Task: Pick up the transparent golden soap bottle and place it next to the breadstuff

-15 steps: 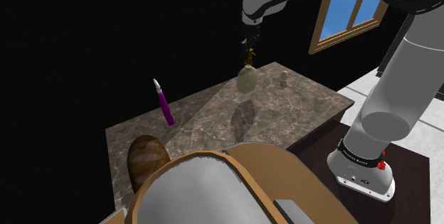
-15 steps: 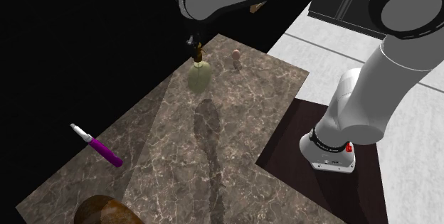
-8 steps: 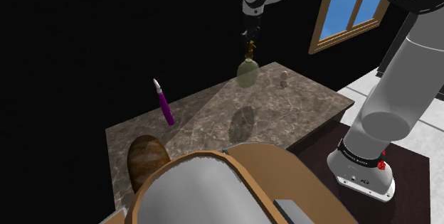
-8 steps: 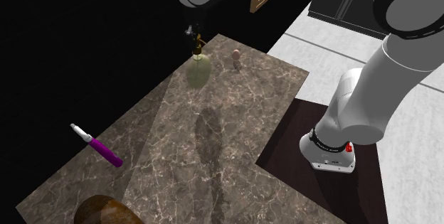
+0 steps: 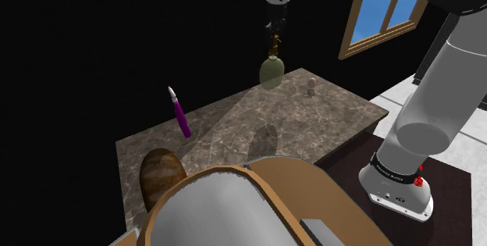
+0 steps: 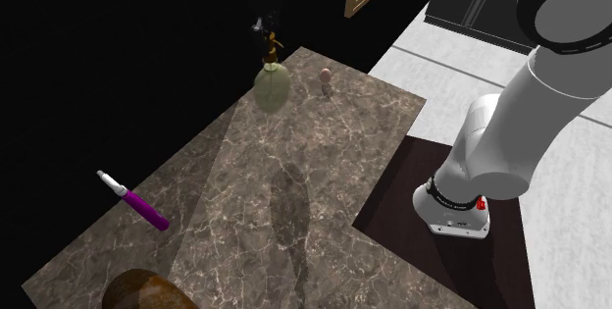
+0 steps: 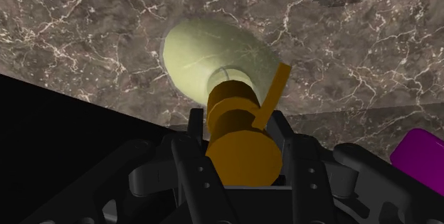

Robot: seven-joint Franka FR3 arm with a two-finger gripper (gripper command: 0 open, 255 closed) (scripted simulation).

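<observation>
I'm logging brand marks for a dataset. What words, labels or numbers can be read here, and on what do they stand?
No text can be read in full.
On the dark band round the white arm's base: pale lettering, too small to read.
On the pale translucent soap bottle with a golden pump: no label.

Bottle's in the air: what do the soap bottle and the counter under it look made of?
The soap bottle: pale yellow-green body, translucent in the shoulder view, so likely clear plastic or glass. Its pump: opaque matte golden brown, probably plastic. The counter: dark brown stone, marble-like by its white veining; gloss is hard to judge.
</observation>
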